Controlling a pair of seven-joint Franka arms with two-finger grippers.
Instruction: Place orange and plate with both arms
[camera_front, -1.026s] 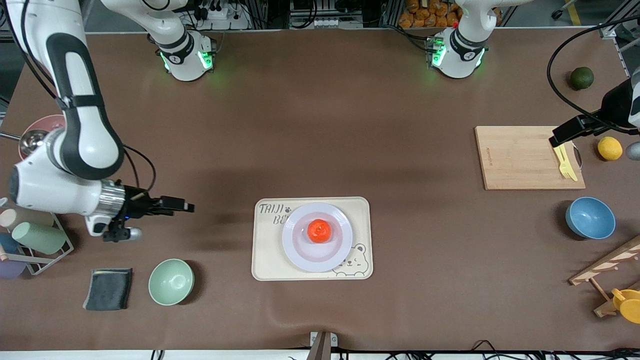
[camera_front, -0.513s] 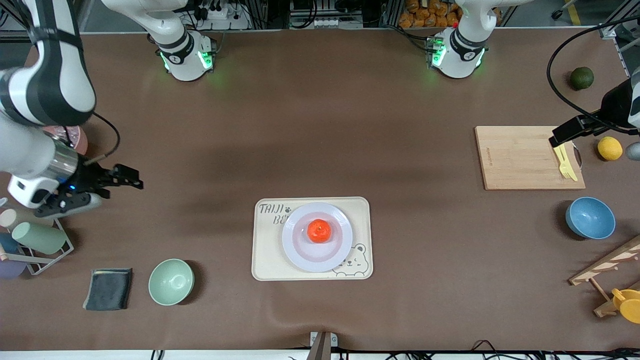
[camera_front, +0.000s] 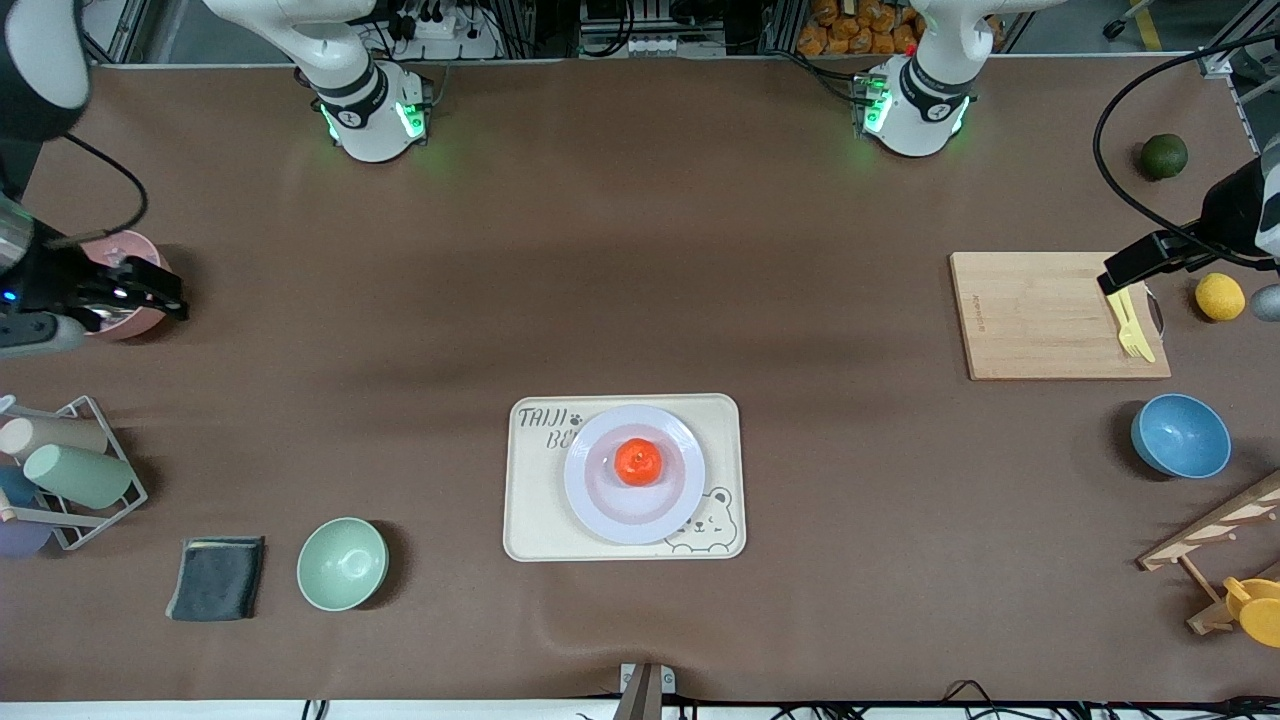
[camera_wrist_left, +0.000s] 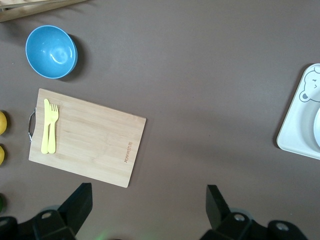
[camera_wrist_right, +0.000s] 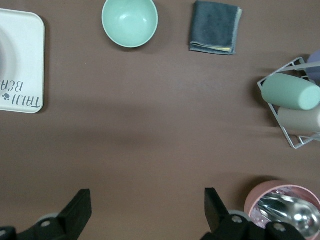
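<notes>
The orange (camera_front: 638, 461) sits in the middle of the pale plate (camera_front: 672, 505), which rests on a cream bear-print tray (camera_front: 527, 520) near the table's centre. My right gripper (camera_front: 165, 292) hangs over a pink bowl (camera_front: 138, 322) at the right arm's end of the table. It is open (camera_wrist_right: 147, 205) with only bare tabletop between its fingers. My left gripper (camera_front: 1125, 272) hovers over the edge of a wooden cutting board (camera_front: 1040, 315) at the left arm's end. It is also open (camera_wrist_left: 147, 202) and empty. Both grippers are well apart from the tray.
A yellow fork and knife (camera_wrist_left: 49, 125) lie on the board (camera_wrist_left: 87, 137), with a blue bowl (camera_front: 1180, 436), a lemon (camera_front: 1219, 296) and a dark green fruit (camera_front: 1163, 156) around it. A green bowl (camera_front: 342, 563), grey cloth (camera_front: 216, 577) and cup rack (camera_front: 70, 470) stand toward the right arm's end.
The right arm has swung away from the tray toward its end of the table, and its gripper now hangs over the pink bowl. The left arm, orange and plate have not moved.
</notes>
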